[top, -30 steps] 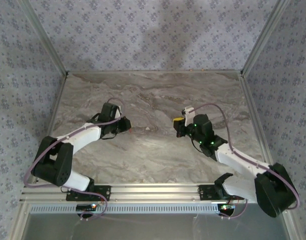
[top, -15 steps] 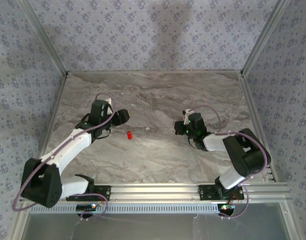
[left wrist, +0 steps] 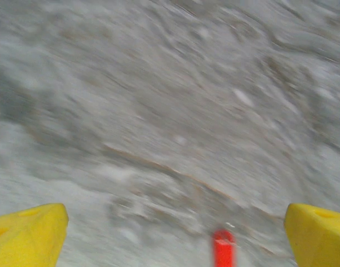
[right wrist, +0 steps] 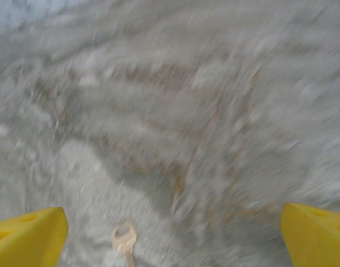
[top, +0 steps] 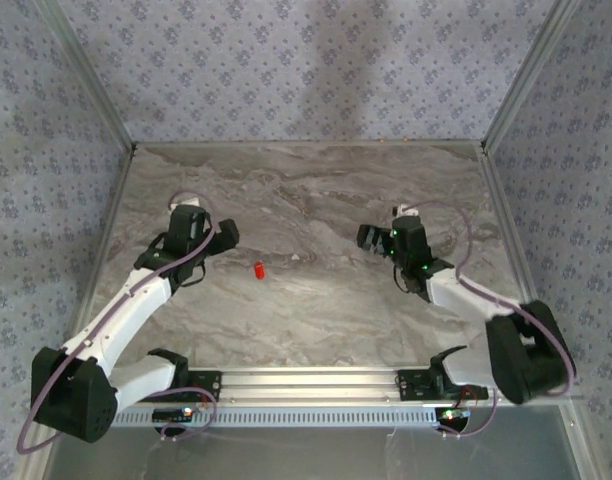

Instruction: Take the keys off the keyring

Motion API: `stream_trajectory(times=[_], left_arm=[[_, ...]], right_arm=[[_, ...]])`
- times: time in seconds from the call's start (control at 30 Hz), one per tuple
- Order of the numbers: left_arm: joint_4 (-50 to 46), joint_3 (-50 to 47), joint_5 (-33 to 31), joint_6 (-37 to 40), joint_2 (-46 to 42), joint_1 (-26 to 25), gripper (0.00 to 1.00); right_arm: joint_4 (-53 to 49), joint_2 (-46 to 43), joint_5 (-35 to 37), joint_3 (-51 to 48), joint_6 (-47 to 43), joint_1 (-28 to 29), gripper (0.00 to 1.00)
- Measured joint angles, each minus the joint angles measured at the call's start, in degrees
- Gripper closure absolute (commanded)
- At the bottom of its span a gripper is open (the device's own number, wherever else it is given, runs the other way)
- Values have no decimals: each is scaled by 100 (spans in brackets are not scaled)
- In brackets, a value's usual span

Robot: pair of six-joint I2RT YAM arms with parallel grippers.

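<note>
Lying loose on the marbled table [top: 316, 190], the red keyring [top: 258, 270] sits left of centre, just right of the left gripper [top: 224, 238] and touching nothing. From the left wrist, that gripper's yellow fingertips [left wrist: 26, 233] stand wide apart at the two bottom corners. The keyring [left wrist: 223, 248] rests on the bare surface between them, nearer the right-hand one and clear of both. Over on the right side, the right gripper [top: 369, 240] points left toward the middle. Its wrist camera is badly blurred, but the yellow fingertips [right wrist: 26, 233] are spread just as wide. A pale key [right wrist: 124, 239] lies flat on the table between them, closer to the left-hand one, gripped by nothing.
</note>
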Motion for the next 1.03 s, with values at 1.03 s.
stream_trajectory(times=[1.03], left_arm=[[6800, -2312, -509, 2774, 2671, 1578, 1]], right_arm=[[3569, 1652, -667, -1248, -2651, -2363, 0]])
